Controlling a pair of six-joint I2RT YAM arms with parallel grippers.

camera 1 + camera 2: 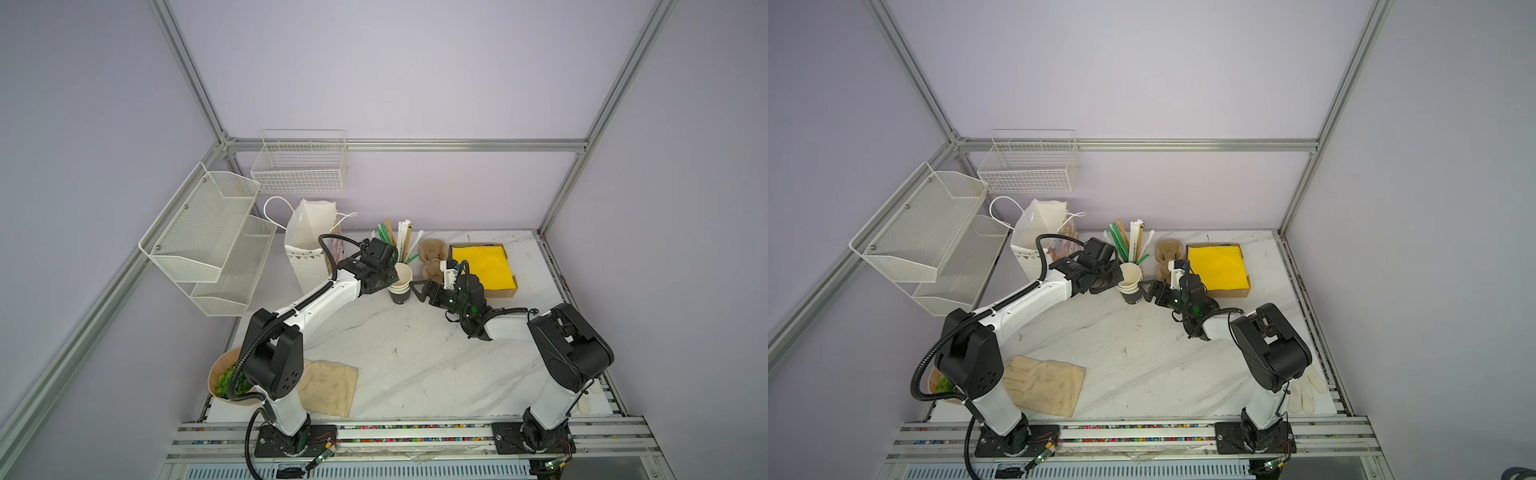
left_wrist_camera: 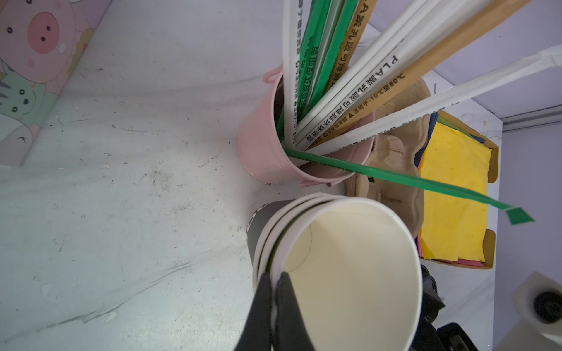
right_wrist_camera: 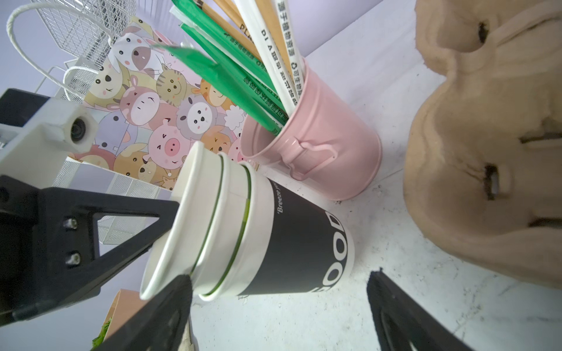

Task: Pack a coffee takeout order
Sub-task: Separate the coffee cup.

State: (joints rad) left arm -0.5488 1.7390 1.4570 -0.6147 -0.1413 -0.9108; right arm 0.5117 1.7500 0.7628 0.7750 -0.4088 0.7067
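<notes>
Left gripper (image 2: 274,278) was clamped shut on the rim of the top cup (image 2: 349,273), one finger inside the cream-white wall and one outside. That cup sat canted in a stack of lidless cups (image 3: 289,237), whose dark bottom cup stood on the table (image 1: 415,353) just in front of the pink bucket (image 3: 334,152) of wrapped straws. The right gripper (image 3: 279,276) faced the stack from the opposite side with its jaws spread wide and nothing held. The dark bottom cup lay ahead of the two fingers. One fingertip (image 3: 182,288) lay against the white rims in the wrist view, though real contact could not be told.

The brown pulp cup carrier (image 1: 432,259) lay flat on the table just beside the pink bucket, on the right arm's side. It was beyond the right gripper and apart from its fingers, and neither gripper touched it. In both top views the right arm's wrist camera mount overlapped the carrier's near edge. The yellow paper sheet (image 1: 482,264) lay on top inside a shallow cardboard box (image 1: 500,293), on the far side of the carrier from the pink bucket and well clear of both grippers. A paper bag (image 3: 152,106) printed with cartoon animals stood on the bucket's other side, behind the left arm.
</notes>
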